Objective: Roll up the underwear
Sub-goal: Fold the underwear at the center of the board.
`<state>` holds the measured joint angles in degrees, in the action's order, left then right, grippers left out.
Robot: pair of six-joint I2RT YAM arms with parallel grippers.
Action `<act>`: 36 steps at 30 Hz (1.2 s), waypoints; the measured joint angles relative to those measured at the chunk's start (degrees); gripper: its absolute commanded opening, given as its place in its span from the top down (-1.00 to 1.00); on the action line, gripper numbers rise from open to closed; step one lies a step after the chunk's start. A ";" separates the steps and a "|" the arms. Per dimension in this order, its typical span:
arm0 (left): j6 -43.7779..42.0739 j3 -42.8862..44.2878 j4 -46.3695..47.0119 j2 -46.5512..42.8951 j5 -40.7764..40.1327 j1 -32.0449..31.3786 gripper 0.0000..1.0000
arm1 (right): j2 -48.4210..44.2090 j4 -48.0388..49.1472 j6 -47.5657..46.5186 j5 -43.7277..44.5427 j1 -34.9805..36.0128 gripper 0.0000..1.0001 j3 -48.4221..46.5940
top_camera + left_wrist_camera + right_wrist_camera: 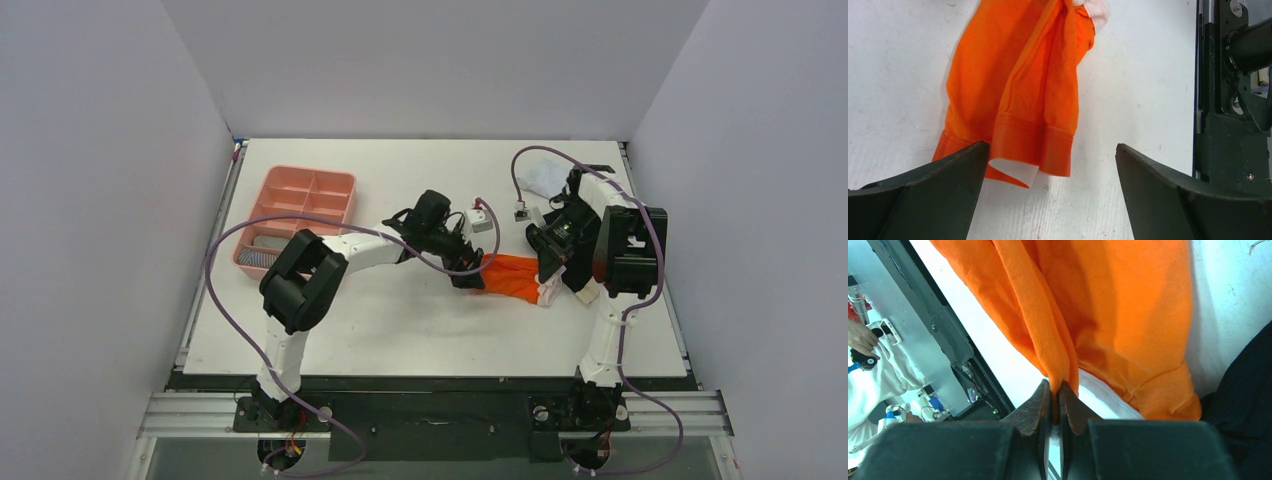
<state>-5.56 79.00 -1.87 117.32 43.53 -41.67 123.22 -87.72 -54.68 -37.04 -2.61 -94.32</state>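
Lying stretched on the white table (400,320) a little right of centre in the overhead frame, the orange underwear (512,278) spans the gap between my two arms. From the right wrist camera I see the right gripper (1055,386) clamped tight on a raised fold of the orange cloth, the two fingers almost meeting with the fabric squeezed between them; a white band (1108,396) of the same garment shows just beside the tips. At the lower right edge of that view a black garment (1243,400) lies against the orange one.

From the left wrist camera, the left gripper (1051,146) is spread wide and grips nothing. The hemmed end of the underwear sits in the middle of that frame, between the two fingers, with one corner folded back; the left-hand finger (948,180) overlaps the hem's edge, though I cannot tell if it touches.

Further out, a pink divided tray (300,205) sits in the upper left of the overhead frame, well apart from the cloth.
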 measured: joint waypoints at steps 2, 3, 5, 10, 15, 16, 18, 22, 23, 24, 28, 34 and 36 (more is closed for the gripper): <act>-0.66 0.00 -0.09 0.02 -0.22 -0.59 -0.97 | 0.00 -0.02 0.02 -0.02 0.00 1.00 0.00; -0.85 0.00 -0.09 0.02 -0.24 -0.90 -0.99 | 0.00 0.00 0.02 -0.04 0.02 1.00 0.00; -1.07 0.00 -0.09 0.20 -0.26 -1.31 -0.95 | 0.00 -0.02 0.02 -0.02 0.00 1.00 0.07; -1.07 0.00 -0.04 1.22 -0.59 -1.44 -0.68 | 0.00 0.00 0.04 -0.07 0.00 1.00 0.24; -0.79 0.00 -0.04 2.08 -1.27 -1.53 -0.25 | 0.00 -0.02 0.04 -0.13 0.00 1.00 0.66; -0.61 0.00 -0.04 2.14 -1.31 -1.53 -0.18 | 0.00 -0.02 0.04 -0.22 0.00 1.00 0.74; -0.48 0.00 -0.04 2.27 -1.33 -1.53 0.07 | 0.00 0.00 0.04 -0.37 0.00 1.00 1.03; 0.76 0.00 -0.02 2.43 -1.25 -1.53 0.86 | 0.00 -0.02 0.02 -0.79 0.00 1.00 2.01; 1.42 0.00 0.07 2.43 -1.11 -1.53 0.95 | -0.02 -0.04 0.02 -0.92 0.00 1.00 2.43; 1.99 0.00 0.20 2.43 -0.94 -1.53 1.00 | -0.02 0.00 0.00 -0.96 0.00 1.00 2.82; 4.11 -0.70 1.38 2.34 0.48 -1.53 1.00 | -0.87 -0.02 -0.20 -0.96 0.07 1.00 5.64; 9.55 -5.75 1.53 -0.20 3.91 -1.55 1.00 | -5.79 -0.15 -0.63 -0.94 1.60 1.00 10.67; 11.17 -7.76 1.49 -2.23 5.31 -1.75 1.00 | -7.78 -0.20 -0.83 -0.92 2.54 1.00 12.33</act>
<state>5.61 71.24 -0.38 115.09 48.84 -43.42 115.44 -87.92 -55.51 -37.95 -0.08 -82.00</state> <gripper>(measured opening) 0.027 0.030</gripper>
